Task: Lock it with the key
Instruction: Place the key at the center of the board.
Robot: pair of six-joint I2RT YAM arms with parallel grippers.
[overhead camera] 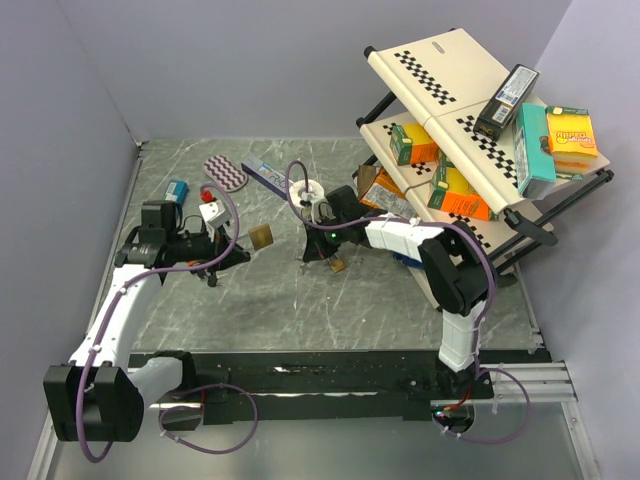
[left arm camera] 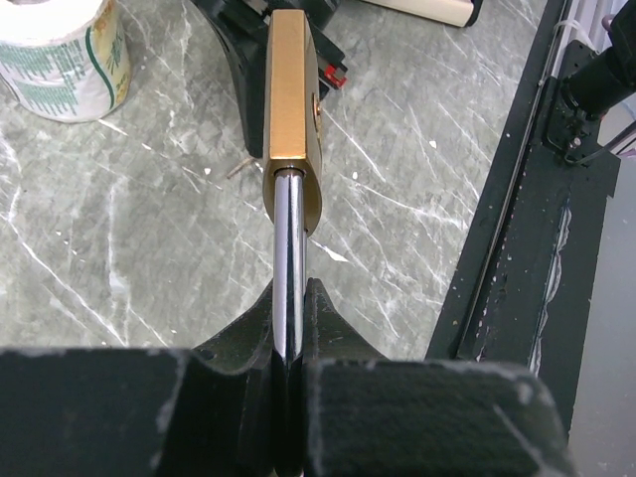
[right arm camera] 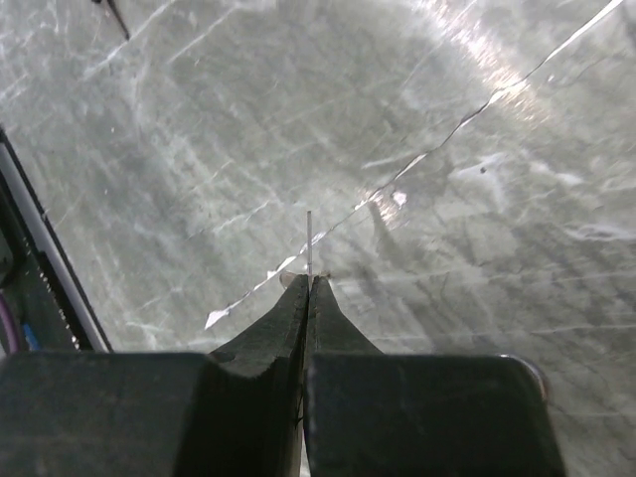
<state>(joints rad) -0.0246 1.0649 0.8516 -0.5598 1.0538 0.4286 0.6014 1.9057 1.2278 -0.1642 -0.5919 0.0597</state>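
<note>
Padlock [left arm camera: 288, 99] was clamped by its shackle [left arm camera: 289, 248] in the left gripper [left arm camera: 289, 303].
Something thin, probably the key [right arm camera: 310, 243], was pinched between the right gripper's [right arm camera: 309, 285] fingers [right arm camera: 335, 333].

Padlock [overhead camera: 261, 237] in left fingers [left arm camera: 243, 343] above table [overhead camera: 400, 300] left of centre, right fingers [right arm camera: 283, 318] just right of it, rack [overhead camera: 440, 70] holding boxes [overhead camera: 545, 140] at far right

Both arms are built from white tubular links and black joint housings. The left arm [overhead camera: 125, 300] ends in a black base block [overhead camera: 85, 400] at 7 o'clock in the overhead view; the right arm [overhead camera: 455, 335] is bolted to a black rail [overhead camera: 330, 380] at 5 o'clock. Purple cables [overhead camera: 215, 425] loop from each base along the links. A green indicator light [overhead camera: 330, 237] shows on the right wrist. The left gripper [left arm camera: 288, 333] and the right gripper [right arm camera: 308, 288] have matte black, tapered fingers.
</note>
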